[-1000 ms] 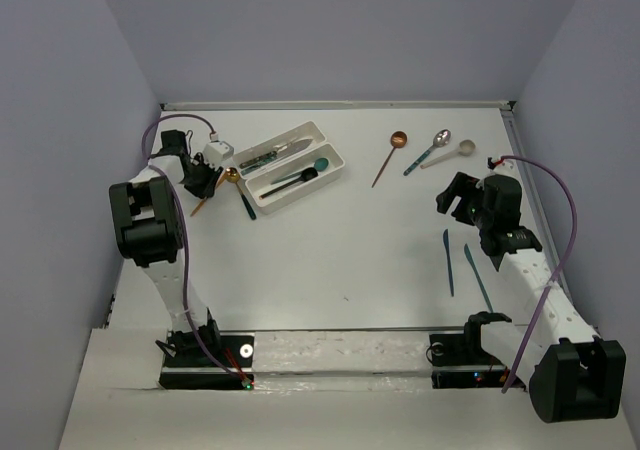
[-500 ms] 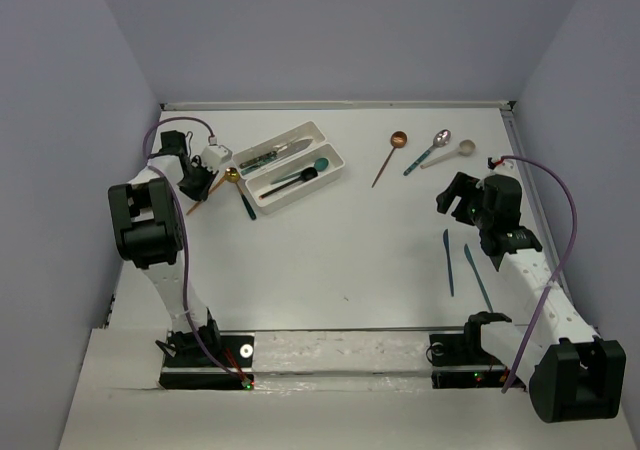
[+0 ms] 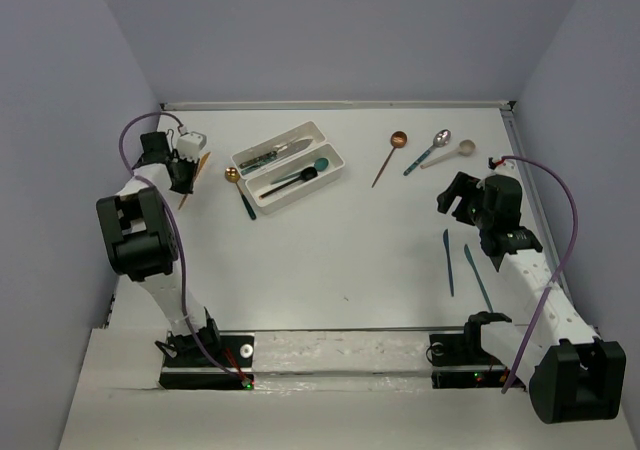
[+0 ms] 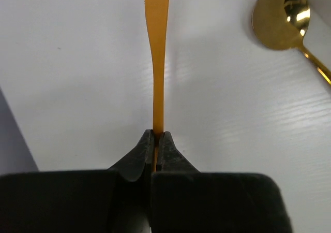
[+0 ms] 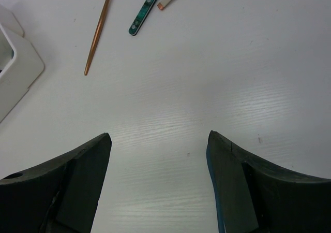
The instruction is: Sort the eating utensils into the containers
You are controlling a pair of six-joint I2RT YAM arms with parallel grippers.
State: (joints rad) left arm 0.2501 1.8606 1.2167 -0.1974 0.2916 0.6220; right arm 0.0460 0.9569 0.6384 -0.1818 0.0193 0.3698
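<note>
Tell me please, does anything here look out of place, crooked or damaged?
Nothing is spilled or broken. The two white trays lie askew, diagonal to the table edges, and a gold spoon rests on the table beside their left end, not sorted yet.

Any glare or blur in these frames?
Left wrist: glare spots on the gold spoon, orange knife sharp. Right wrist: table grain crisp, right gripper dark. Top external: even light, only faint shadows.

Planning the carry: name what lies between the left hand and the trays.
A gold spoon lies between left hand and trays, shown in the top view.
</note>
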